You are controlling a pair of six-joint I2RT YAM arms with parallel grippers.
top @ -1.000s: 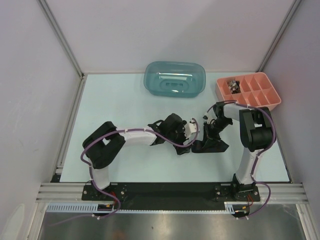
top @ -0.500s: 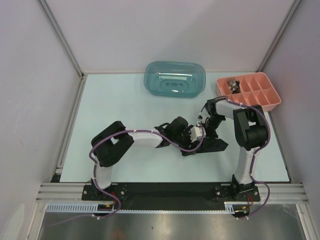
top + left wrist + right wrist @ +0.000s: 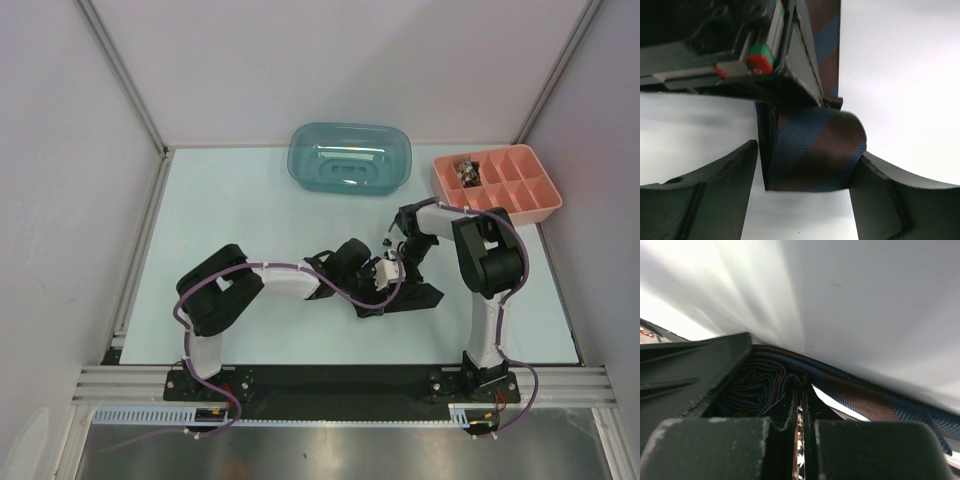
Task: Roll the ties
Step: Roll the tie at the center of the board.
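Tie (image 3: 816, 142) — partly rolled, between left gripper's (image 3: 807, 152) spread fingers (image 3: 715, 190)

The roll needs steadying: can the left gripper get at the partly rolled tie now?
Probably yes: the left gripper stands open around the partly rolled tie, nothing between, and the right gripper, pinched at one end, leaves the sides free.

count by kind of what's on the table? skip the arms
tie: 1 (striped blue and brown, partly rolled up)
teal bin: 1
pink divided tray: 1
Total: 3
One tray compartment holds small dark bits, too small to identify or count.
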